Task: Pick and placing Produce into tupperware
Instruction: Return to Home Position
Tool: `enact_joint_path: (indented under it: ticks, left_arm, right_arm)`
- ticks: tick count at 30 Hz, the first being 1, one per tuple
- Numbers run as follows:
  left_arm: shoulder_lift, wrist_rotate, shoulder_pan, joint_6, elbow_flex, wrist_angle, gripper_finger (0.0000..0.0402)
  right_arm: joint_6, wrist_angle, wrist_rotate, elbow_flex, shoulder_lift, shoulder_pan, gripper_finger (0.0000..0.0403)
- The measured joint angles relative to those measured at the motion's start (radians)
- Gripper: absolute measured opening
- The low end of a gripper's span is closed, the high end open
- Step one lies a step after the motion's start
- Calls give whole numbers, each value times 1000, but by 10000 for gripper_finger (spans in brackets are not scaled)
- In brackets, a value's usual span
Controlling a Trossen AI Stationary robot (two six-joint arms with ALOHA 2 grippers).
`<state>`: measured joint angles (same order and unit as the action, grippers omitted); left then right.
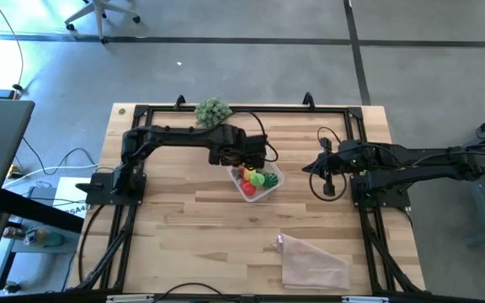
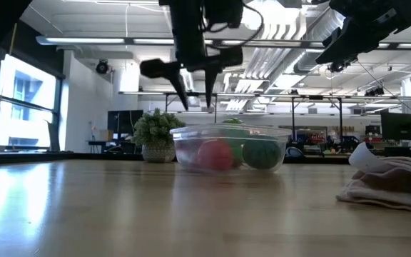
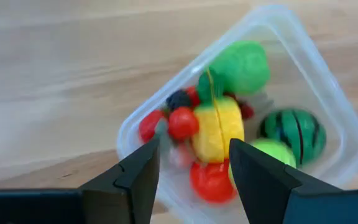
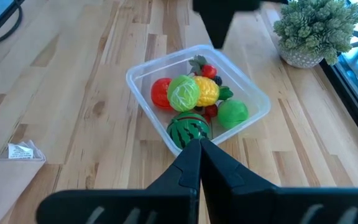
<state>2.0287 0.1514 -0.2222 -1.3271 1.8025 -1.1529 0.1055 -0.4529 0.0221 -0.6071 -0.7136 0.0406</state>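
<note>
A clear, round-cornered plastic tub is sitting on the pale wooden worktop. It is holding the toy produce:

- one striped green melon ball
- one pale green leafy ball
- one yellow piece
- one bright green fruit
- one larger red fruit
- at least two small red cherries
- one dark berry

The left claw is hovering directly above the tub, fingers standing apart and gripping nothing. The right claw is hanging to the tub's right, apart from it, fingers pressed together.

One grey-green leafy clump in a white pot is standing near the tub, toward the worktop's far edge. One folded pale pinkish cloth is lying well apart from the tub, toward the near edge. The cloth is carrying one small white label, its print too small to read.
</note>
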Motion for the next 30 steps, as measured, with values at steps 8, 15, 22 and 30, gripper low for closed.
enact_joint_path:
  ticks: [8, 15, 22, 30]
  left_arm:
    - [-98, 70, 34, 319, 26, -33, 163]
    - [-167, 96, 75, 523, 26, -200, 135]
    - [-185, 94, 85, 659, 26, -278, 101]
    - [-184, 111, 75, 752, 17, -268, 60]
  right_arm:
    - [0, 2, 0, 0, 0, 0, 0]
    - [0, 1, 0, 0, 0, 0, 0]
    - [0, 1, 0, 0, 0, 0, 0]
    - [0, 1, 0, 0, 0, 0, 0]
